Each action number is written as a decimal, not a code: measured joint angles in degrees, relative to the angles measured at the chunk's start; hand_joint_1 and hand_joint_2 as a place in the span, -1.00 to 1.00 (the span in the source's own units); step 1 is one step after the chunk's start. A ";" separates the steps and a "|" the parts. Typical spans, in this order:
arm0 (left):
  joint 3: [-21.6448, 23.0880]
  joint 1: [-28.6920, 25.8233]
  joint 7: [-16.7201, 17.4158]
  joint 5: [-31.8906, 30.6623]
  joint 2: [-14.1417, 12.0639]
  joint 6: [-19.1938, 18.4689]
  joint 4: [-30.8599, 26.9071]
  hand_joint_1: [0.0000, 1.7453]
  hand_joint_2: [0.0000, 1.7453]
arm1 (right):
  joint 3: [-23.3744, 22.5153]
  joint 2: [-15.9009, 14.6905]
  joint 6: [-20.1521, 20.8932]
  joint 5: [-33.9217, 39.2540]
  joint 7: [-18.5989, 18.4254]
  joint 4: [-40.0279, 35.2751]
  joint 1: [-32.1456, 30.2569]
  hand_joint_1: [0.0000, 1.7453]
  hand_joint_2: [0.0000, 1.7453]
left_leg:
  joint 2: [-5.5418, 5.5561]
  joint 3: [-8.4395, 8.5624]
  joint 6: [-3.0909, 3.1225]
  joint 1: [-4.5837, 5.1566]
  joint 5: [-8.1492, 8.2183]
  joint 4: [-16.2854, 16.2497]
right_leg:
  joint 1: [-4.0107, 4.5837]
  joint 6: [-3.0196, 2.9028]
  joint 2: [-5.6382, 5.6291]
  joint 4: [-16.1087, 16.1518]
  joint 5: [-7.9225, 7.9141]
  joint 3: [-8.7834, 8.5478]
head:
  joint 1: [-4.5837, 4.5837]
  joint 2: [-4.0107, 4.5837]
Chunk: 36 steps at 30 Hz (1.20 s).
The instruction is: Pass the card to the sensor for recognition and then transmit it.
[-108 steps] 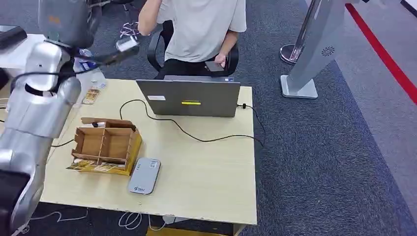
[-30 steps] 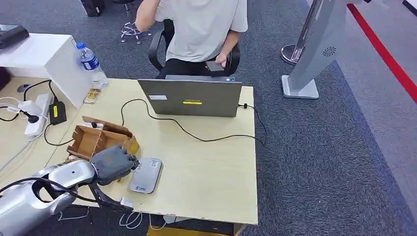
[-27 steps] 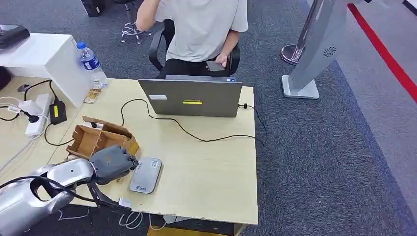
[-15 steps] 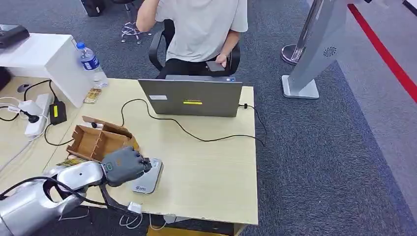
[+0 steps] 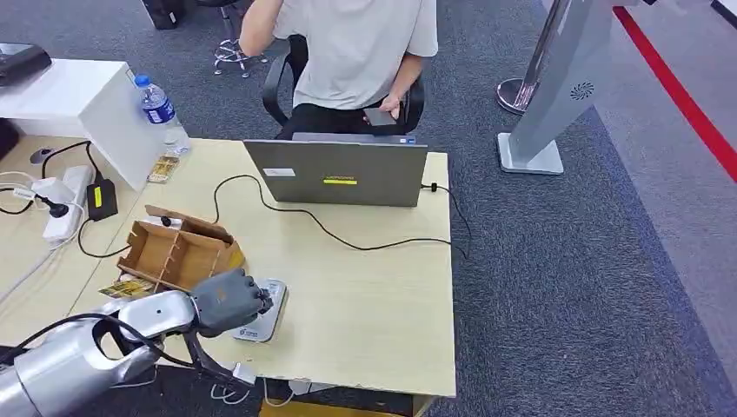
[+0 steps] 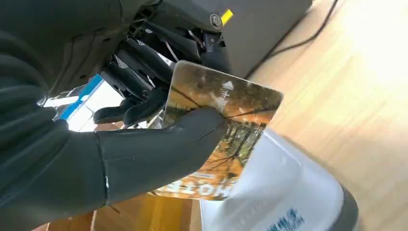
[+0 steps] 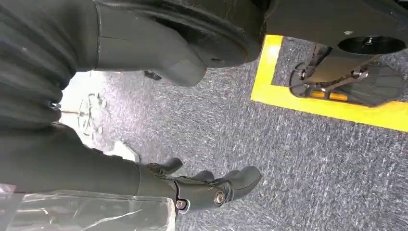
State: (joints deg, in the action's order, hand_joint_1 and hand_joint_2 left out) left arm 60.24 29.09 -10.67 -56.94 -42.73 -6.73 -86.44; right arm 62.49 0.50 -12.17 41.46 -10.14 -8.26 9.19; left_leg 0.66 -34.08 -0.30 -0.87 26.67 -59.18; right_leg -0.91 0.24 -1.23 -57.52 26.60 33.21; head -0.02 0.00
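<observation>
My left hand (image 5: 228,301) hovers over the near-left part of the grey card sensor (image 5: 265,317) on the table's front. In the left wrist view the thumb (image 6: 159,149) pinches an orange, tree-patterned card (image 6: 226,120) against the dark fingers (image 6: 139,103), held just above the sensor's pale top (image 6: 284,192). My right hand (image 7: 211,190) hangs beside my body over grey carpet, fingers loosely apart and holding nothing.
A brown cardboard organiser (image 5: 178,250) stands just behind my left hand, with another card (image 5: 126,287) lying beside it. A laptop (image 5: 339,174) and its black cable (image 5: 365,245) sit further back; a person sits behind it. A water bottle (image 5: 161,109) and a power strip (image 5: 61,204) are far left.
The left hand came down from high up to the organiser, then moved right with the card until it is over the sensor.
</observation>
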 joint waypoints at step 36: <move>-26.89 40.40 14.45 -31.67 29.64 35.43 44.12 1.00 1.00 | 8.98 1.51 4.96 -4.55 -2.21 -0.13 3.88 -1.00 1.00 | 0.06 -0.35 0.07 -0.08 -0.54 -0.20 | 0.07 0.10 0.04 -0.01 -0.61 0.22 | -0.07 0.00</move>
State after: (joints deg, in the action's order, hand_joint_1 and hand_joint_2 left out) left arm 33.35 69.49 3.78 -88.61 -13.09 28.70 -42.33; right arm 71.47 2.01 -7.21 36.92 -12.35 -8.39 13.06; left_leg 0.72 -34.43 -0.23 -0.95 26.12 -59.37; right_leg -0.84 0.34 -1.20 -57.54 25.98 33.44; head -0.09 0.00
